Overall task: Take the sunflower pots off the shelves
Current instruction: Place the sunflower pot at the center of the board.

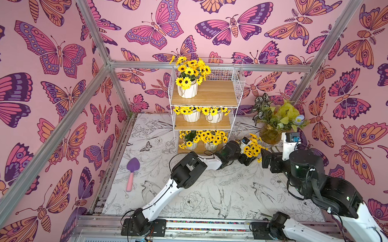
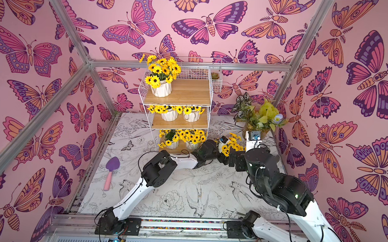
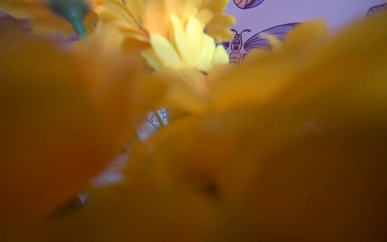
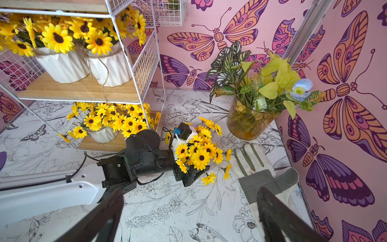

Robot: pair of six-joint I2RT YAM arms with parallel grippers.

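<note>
The shelves (image 1: 216, 94) (image 2: 189, 93) stand at the back of the table. A sunflower pot (image 1: 187, 91) sits on the top board, two (image 1: 191, 117) (image 1: 214, 118) on the middle board, and two (image 1: 190, 146) (image 1: 210, 146) on the bottom. Right of the rack, low over the table, my left gripper (image 1: 246, 159) (image 4: 189, 175) is open at another sunflower pot (image 1: 252, 148) (image 4: 199, 155); the blooms hide its white body. Blurred yellow petals (image 3: 188, 48) fill the left wrist view. My right gripper (image 1: 265, 157) (image 4: 188, 220) hangs open and empty just right of it.
An amber glass vase (image 1: 270, 135) (image 4: 245, 123) of patterned leaves stands at the back right. A work glove (image 4: 261, 174) lies in front of it, under my right gripper. A purple trowel (image 1: 131, 175) lies at the left. A small wire basket (image 2: 215, 78) hangs on the rack's right side.
</note>
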